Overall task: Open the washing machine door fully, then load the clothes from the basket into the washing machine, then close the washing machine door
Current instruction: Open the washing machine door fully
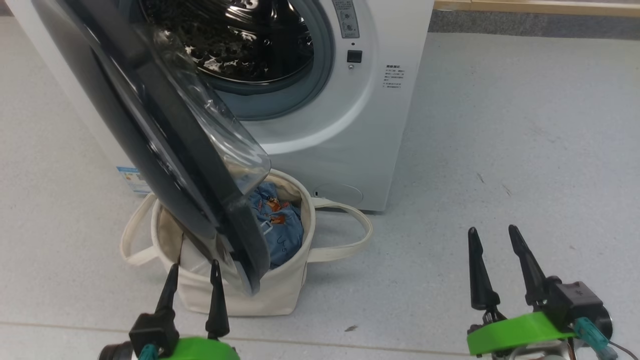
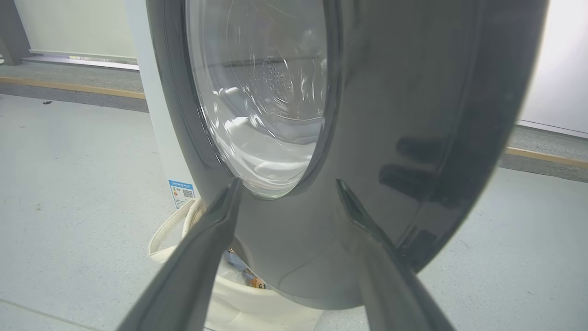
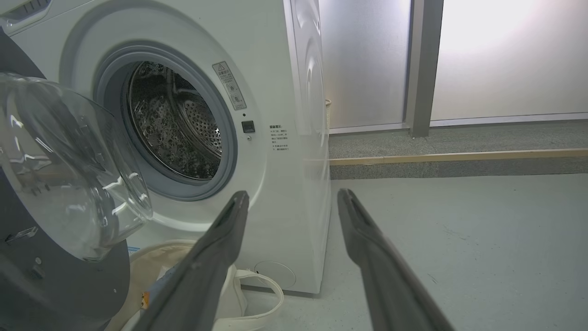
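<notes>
Two grippers low in the head view, both over the floor (image 1: 500, 125).

Left gripper (image 1: 194, 264): fingers spread wide, nothing between them. Tips sit just before the lower edge of the washing machine door (image 1: 175, 140); contact cannot be told. In the left wrist view the left gripper (image 2: 288, 181) points straight at the door's glossy dark outer face (image 2: 413, 115), one finger across the rim of the glass bowl.

Right gripper (image 1: 492, 229): fingers also wide apart, holding nothing, well off to the right of the machine over bare floor. In the right wrist view the right gripper (image 3: 292, 192) aims at the machine's front right corner.

Door: swung out on its left side and partly open, the clear bowl facing the drum (image 1: 240, 40). Its lower part hangs over the basket (image 1: 280, 295) and hides much of the basket's mouth. The right wrist view shows the door's inner side (image 3: 27, 285).

Basket: on the floor, close before the washing machine (image 1: 350, 135), below the drum opening. One loop handle lies out to each side.

Clothes (image 1: 280, 225): in the basket, right half, blue fabric with orange print, partly under the door's edge. A sliver of them shows in the left wrist view (image 2: 243, 273).

Drum: steel, nothing seen inside (image 3: 179, 128). Blue label (image 1: 131, 180) at the machine's lower left corner.
</notes>
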